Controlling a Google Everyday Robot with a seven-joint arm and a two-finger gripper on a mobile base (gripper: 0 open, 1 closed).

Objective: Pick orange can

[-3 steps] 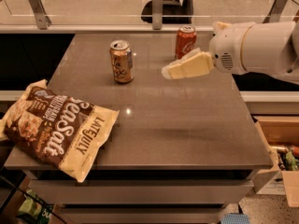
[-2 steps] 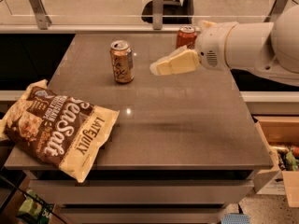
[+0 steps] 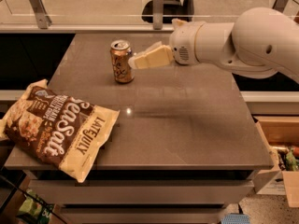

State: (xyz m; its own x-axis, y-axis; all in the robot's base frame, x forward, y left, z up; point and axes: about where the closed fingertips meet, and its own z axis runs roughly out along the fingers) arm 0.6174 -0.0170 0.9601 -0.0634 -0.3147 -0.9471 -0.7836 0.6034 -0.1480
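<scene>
The orange can (image 3: 122, 61) stands upright at the back left of the grey table (image 3: 187, 120). It is golden-tan with dark curly script and a silver top. My gripper (image 3: 135, 61) reaches in from the right on the white arm (image 3: 233, 41). Its cream fingertips sit right beside the can's right side, at about the height of its top. I cannot tell whether they touch the can. The red can is hidden behind the arm.
A brown and cream chip bag (image 3: 56, 127) lies on the table's front left corner, overhanging the edge. A glass railing with metal posts (image 3: 158, 6) runs behind the table. A cardboard box (image 3: 280, 157) with items stands on the floor at the right.
My arm and gripper have moved left across the table, from beside the red can to right next to the orange can. The red can is now covered by the arm.
</scene>
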